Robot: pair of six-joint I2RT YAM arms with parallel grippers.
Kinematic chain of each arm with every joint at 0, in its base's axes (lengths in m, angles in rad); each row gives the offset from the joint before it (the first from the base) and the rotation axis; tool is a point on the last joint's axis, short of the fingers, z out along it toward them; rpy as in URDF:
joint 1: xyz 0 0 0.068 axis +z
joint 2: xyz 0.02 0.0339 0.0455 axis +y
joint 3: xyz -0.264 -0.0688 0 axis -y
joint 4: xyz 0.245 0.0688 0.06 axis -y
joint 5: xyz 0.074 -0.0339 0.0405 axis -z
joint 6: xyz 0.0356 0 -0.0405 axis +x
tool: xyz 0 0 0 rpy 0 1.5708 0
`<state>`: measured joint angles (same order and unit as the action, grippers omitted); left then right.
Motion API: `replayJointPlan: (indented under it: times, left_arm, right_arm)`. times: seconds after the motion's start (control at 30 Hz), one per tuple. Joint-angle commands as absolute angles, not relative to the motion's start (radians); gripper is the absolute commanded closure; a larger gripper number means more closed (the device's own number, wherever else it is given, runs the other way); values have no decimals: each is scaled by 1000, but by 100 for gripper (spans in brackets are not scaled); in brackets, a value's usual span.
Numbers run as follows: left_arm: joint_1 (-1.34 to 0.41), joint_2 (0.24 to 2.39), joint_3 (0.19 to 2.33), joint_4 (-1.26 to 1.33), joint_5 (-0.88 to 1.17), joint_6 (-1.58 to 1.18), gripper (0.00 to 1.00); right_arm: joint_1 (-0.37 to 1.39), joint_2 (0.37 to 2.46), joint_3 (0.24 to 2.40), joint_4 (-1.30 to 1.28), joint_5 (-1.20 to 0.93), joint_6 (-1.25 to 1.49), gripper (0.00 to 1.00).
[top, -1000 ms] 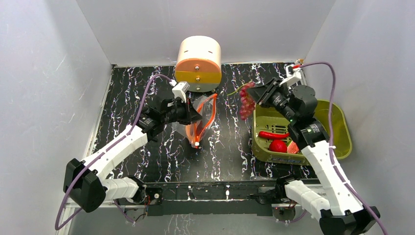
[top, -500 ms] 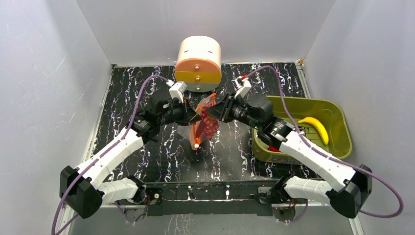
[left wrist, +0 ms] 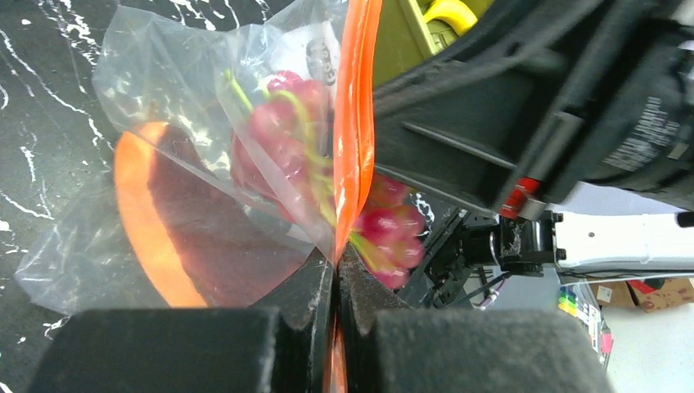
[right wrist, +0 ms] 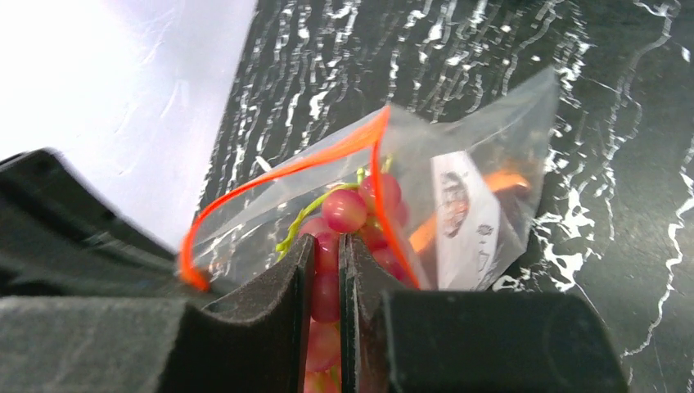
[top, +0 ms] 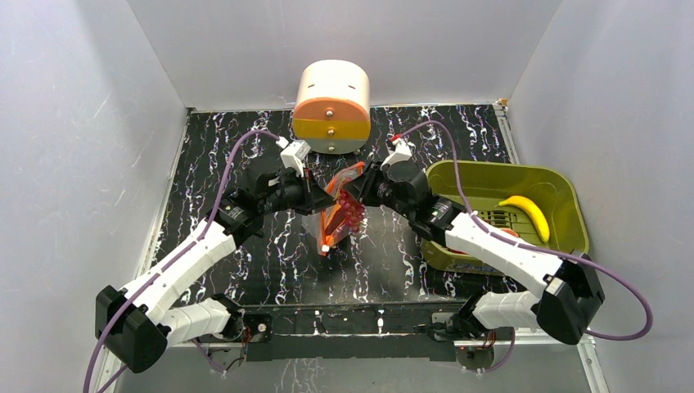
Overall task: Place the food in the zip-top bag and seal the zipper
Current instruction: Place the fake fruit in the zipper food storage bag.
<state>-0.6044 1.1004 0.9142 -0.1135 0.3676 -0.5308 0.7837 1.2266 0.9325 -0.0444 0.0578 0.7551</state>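
**Observer:** What's on your left?

**Operator:** My left gripper [left wrist: 335, 264] is clamped tight on the orange-red zipper [left wrist: 356, 123]. It holds the zip-top bag [top: 337, 205] with its mouth open toward my right arm. An orange slice [left wrist: 135, 213] already sits inside.

**Observer:** What just changed?

**Operator:** A second ago my right arm was over the olive-green bin [top: 491, 173] with the grape bunch [right wrist: 344, 211] lifted. Now my right gripper [right wrist: 326, 246] is at the bag's mouth, jaws narrow and pinching the bunch, which is partly through the opening.

**Observer:** Let go, then?

**Operator:** I'd push deeper first, because some grapes hang outside the strip. The banana [top: 528, 213] lies in the bin, so I judge sealing is some way off.
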Motion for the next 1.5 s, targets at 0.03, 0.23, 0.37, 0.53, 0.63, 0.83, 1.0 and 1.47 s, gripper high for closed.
replayJointPlan:
  times: [0.03, 0.23, 0.37, 0.53, 0.63, 0.83, 1.0, 1.47]
  left_arm:
    - [-609, 1064, 908, -69, 448, -525, 100]
    - [-609, 1069, 900, -58, 458, -526, 100]
    - [-609, 1072, 878, -29, 469, -528, 100]
    - [-609, 1086, 864, -15, 465, -528, 100]
    - [-610, 1100, 860, 15, 483, -546, 100]
    - [-609, 1101, 857, 33, 498, -560, 100]
    - [-610, 1089, 821, 72, 503, -584, 100]
    - [-609, 1061, 820, 62, 495, -579, 100]
  right_arm:
    - [787, 1269, 981, -85, 271, 881, 97]
    - [790, 1271, 966, -58, 385, 954, 97]
    - [792, 1269, 961, -34, 398, 1044, 94]
    - [792, 1253, 979, -33, 405, 1172, 94]
    - [796, 1265, 977, -2, 409, 1209, 95]
    - [802, 1306, 941, 28, 438, 1286, 94]
    - [806, 1311, 930, 43, 499, 1358, 95]
    - [829, 1357, 937, 60, 561, 1318, 91]
